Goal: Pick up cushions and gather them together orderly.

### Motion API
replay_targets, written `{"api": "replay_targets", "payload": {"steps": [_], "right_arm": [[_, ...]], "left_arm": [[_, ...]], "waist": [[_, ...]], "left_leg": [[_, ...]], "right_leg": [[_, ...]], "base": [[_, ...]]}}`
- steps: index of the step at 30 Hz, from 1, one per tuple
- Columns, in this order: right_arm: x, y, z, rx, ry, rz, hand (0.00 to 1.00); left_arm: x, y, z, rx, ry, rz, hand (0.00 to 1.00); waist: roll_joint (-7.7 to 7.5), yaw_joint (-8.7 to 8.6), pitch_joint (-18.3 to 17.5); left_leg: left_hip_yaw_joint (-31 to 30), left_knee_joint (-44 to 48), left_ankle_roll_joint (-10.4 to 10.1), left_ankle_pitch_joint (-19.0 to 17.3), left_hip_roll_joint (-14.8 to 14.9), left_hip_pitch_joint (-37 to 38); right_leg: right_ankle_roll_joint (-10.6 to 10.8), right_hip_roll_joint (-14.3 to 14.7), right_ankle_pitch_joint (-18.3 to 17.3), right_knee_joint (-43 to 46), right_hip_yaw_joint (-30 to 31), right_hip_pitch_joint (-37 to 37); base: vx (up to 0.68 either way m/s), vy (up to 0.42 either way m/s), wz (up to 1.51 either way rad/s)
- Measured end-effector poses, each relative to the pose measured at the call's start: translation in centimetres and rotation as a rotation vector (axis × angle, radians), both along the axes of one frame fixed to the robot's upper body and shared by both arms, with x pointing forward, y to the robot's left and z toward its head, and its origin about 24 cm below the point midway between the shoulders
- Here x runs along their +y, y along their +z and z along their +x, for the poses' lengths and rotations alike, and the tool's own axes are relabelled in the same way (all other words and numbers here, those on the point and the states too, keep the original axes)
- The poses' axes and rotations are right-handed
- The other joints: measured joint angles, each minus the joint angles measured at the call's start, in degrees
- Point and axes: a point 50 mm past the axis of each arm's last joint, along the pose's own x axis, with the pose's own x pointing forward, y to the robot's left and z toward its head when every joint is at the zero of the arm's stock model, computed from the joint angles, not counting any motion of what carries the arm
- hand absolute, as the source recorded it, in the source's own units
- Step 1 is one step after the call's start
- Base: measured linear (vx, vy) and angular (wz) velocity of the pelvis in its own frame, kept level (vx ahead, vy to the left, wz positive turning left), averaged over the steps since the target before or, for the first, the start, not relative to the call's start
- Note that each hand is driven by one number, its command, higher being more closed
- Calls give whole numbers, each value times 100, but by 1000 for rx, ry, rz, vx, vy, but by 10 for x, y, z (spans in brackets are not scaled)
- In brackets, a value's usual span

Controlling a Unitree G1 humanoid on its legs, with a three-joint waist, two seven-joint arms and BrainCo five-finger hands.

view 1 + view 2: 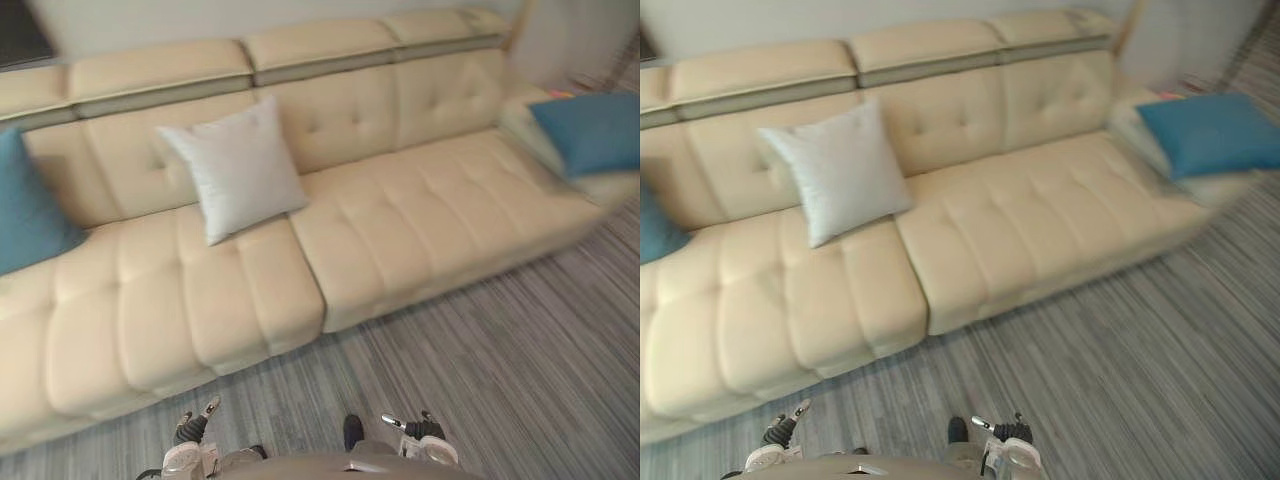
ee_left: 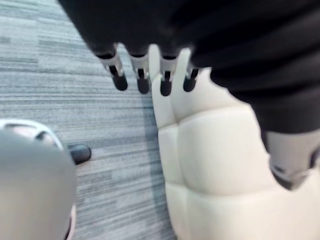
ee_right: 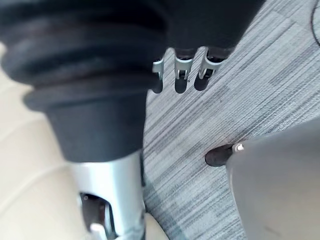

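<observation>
Nothing lies between either hand and the cushions except bare seat and floor. The left hand (image 2: 142,75) hangs low with its fingers (image 2: 165,85) straight and released, grasping nothing. Their tips are over the line where the carpet (image 1: 500,360) meets the front of the sofa (image 1: 400,230). The right hand (image 3: 181,70) is also released and empty, its fingers (image 3: 205,72) straight over carpet, with the sofa's pale front on their thumb side.

All 3 cushions are well ahead of the fingers, up on the sofa. The white cushion (image 1: 238,165) is ahead of the left fingers. It is square and stands tilted on 1 lower corner, leaning on the backrest with its broad face toward the room. The left blue cushion (image 1: 30,215) is far out past the left fingers, propped against the backrest and cut by the view's edge. The right blue cushion (image 1: 590,130) is far out past the right fingers, lying nearly flat on the sofa's end with its longer side running across. It is blurred.

The sofa is long, cream and button-tufted, with 4 headrest sections in view. The carpet is grey with fine stripes, and a pale wall (image 1: 140,25) stands behind.
</observation>
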Motion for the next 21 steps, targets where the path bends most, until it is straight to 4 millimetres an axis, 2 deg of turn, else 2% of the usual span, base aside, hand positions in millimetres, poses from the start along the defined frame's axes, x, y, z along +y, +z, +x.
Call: {"api": "replay_targets", "payload": {"steps": [1,2,3,4,6,7,8,11,12,13,14,15,16,17,18,21], "right_arm": [[1,0,2,-3,3,1,0],[1,1,3,-5,7,2,0],[-2,1,4,0,3,-4,0],[-6,1,4,5,1,-9,0],[-9,4,11,-6,12,-22,0],[-9,3,9,0,14,-25,0],[-12,2,6,19,15,-31,0],[-21,5,12,9,27,-55,0],[-26,6,13,13,37,-72,0],[-28,7,13,11,32,-75,0],[-28,7,13,12,32,-78,0],[-29,7,13,13,31,-80,0],[-28,7,13,15,33,-79,0],[-23,5,13,18,50,-70,0],[-19,4,13,28,61,-65,0],[-22,3,12,46,48,-74,0]], "left_arm": [[-1,1,4,-7,-16,3,0],[-1,1,6,-10,-18,4,0],[-3,2,11,-18,-26,1,0],[-8,2,11,-18,-45,-5,0],[-5,2,9,-9,-68,8,0],[-3,1,7,1,-87,18,0],[-5,2,10,0,-110,23,0],[-16,1,13,-3,-162,4,0],[-24,-1,12,5,-189,-14,0],[-27,-1,13,9,-207,-19,0],[-28,-1,14,11,-221,-18,0],[-28,0,18,6,-233,-15,0],[-27,0,20,3,-240,-10,0],[-26,1,21,-3,-244,-6,0],[-25,3,25,-22,-246,1,0],[-28,5,29,-45,-241,-3,0]], "waist": [[-50,-9,52],[-6,3,120],[63,-72,183],[206,-88,250],[257,-91,265],[229,-96,254],[208,-83,259],[461,-99,315],[559,-64,304],[624,-114,291],[637,-165,283],[655,-180,270],[598,-174,292],[446,-143,350],[395,-38,369],[496,40,487]], "left_leg": [[297,59,-4,-75,35,-1],[559,117,-23,-138,113,-19],[941,182,-15,-167,231,21],[1399,200,-17,-166,424,122],[1906,266,-46,-149,558,234],[2098,291,-77,-139,549,304],[2102,281,-177,-145,491,433],[2035,192,-250,-101,515,533],[1899,68,-256,-111,523,573],[1779,8,-256,-110,543,604],[1723,-2,-268,-83,584,656],[1692,306,-367,-86,722,665],[1653,577,-400,-108,816,598],[1412,1411,-328,-154,1056,303],[342,2384,-180,-483,1118,-275],[-818,2907,-222,-945,823,-735]], "right_leg": [[-59,37,137,-81,-119,-118],[-272,22,35,-150,-442,-169],[-587,-69,-229,-90,-1169,-210],[-720,-251,-507,283,-2297,-349],[-764,-510,-836,972,-3739,-436],[-840,-646,-956,1200,-4362,-363],[-652,-616,-800,1149,-4517,-258],[-639,-345,-774,1007,-3973,-351],[-587,-156,-802,884,-3728,-443],[-581,-33,-802,805,-3632,-451],[-588,73,-821,754,-3555,-435],[-616,161,-878,768,-3442,-433],[-619,176,-889,775,-3398,-428],[-613,236,-884,745,-3161,-411],[-625,341,-866,657,-2860,-398],[-684,551,-883,517,-2435,-152]], "base": [[-97,-39,-142],[-130,-62,-151],[-111,-46,-178],[-88,-42,-186],[15,-43,-154],[117,-148,-148],[128,-172,-126],[65,-135,-106],[67,-123,-110],[78,-139,-102],[79,-89,-58],[55,-58,-40],[52,-60,-51],[48,-92,-78],[45,-84,-89],[51,-14,-77]]}}
